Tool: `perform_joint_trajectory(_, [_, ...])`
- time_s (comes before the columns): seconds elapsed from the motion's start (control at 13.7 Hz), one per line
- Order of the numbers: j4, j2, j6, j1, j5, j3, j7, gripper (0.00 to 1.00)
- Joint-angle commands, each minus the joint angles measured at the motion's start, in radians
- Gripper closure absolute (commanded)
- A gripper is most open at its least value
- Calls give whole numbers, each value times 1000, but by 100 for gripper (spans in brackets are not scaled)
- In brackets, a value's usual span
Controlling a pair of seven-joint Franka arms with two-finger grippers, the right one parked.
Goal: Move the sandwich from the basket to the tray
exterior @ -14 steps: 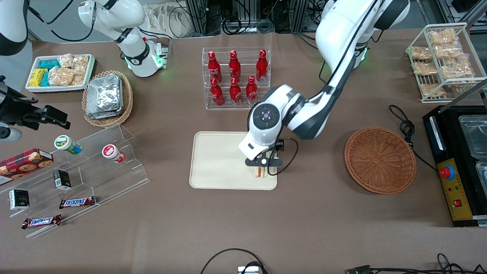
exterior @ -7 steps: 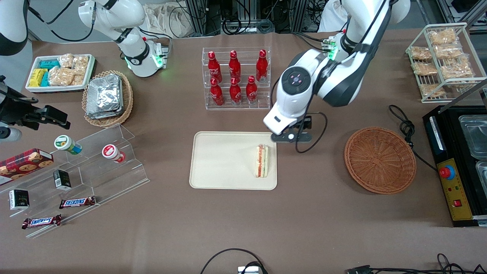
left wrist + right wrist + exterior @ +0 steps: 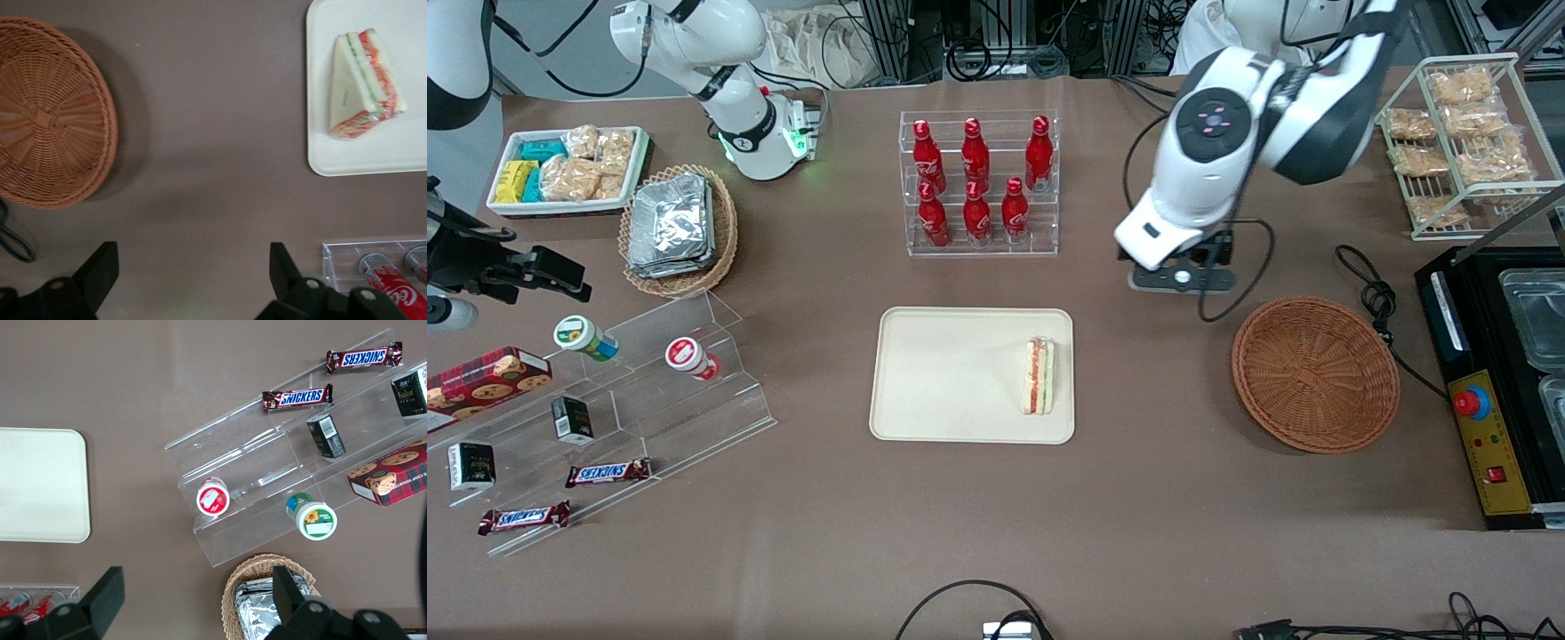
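Lying on its side on the large flat cream-beige rectangular tray (image 3: pixel 951 378), the small triangular sandwich (image 3: pixel 1038 375) of pale bread in clear wrap is showing its red, orange and green filling edge upward, and it is resting close to the tray's rim at the working arm's end, touching nothing else. The left arm's two-finger gripper (image 3: pixel 1181 278) is hanging in the air above bare brown tablecloth, well apart from the sandwich, between the clear acrylic rack of red soda bottles (image 3: pixel 978 182) and the round reddish-brown woven wicker basket (image 3: pixel 1314 373); it is sitting farther from the front camera than both the tray and the basket. In the left wrist view its black fingers (image 3: pixel 100 270) are standing spread wide with only tablecloth showing between them, gripping nothing. That same view is showing the sandwich (image 3: pixel 362 85) on a corner of the tray (image 3: pixel 320 143), the basket (image 3: pixel 50 120) with nothing in it, and the bottoms of the bottles (image 3: pixel 393 283). The basket is sitting flat on the cloth toward the working arm's end of the table, near a black coiled cable (image 3: pixel 1374 298).
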Motion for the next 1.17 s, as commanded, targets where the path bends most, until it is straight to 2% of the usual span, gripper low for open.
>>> perform_joint_trajectory(0.0, [36, -17, -46, 81, -10, -5, 98, 1])
perform_joint_trajectory(0.29, [160, -1, -156, 192, -11, -3, 148, 6])
perform_joint_trajectory(0.44, [188, 4, -163, 244, -14, -5, 148, 0])
perform_joint_trajectory(0.58, [209, 12, -163, 288, -46, -3, 148, 0])
perform_joint_trajectory(1.09, [248, 35, -167, 434, -49, -5, 235, 0])
